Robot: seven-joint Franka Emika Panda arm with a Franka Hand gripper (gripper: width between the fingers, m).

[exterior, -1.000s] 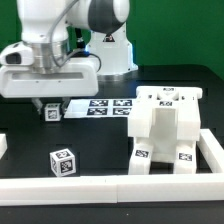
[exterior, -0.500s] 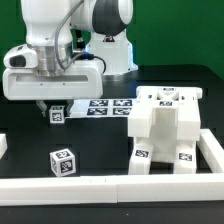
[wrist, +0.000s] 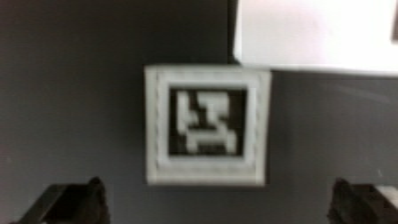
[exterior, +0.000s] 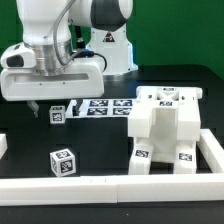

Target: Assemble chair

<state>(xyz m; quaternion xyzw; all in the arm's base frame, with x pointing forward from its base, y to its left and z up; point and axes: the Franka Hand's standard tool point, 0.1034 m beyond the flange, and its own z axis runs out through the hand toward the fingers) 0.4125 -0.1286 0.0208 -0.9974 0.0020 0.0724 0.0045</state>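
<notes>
Gripper (exterior: 55, 109) jaws spread wide, gripping nothing, straddling small tagged white chair piece (wrist: 205, 125) on black table (exterior: 100, 150).

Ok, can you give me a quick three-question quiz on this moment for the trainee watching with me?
1. True or false: in the wrist view, the gripper stands open, its fingertips clear of the small tagged piece between them.
2. On which side of the exterior view does the partly built chair stand? A) left B) right C) far back, behind the arm
3. Which loose piece lies nearest the front of the exterior view?

Key: 1 true. 2 B. 3 the tagged cube.
</notes>
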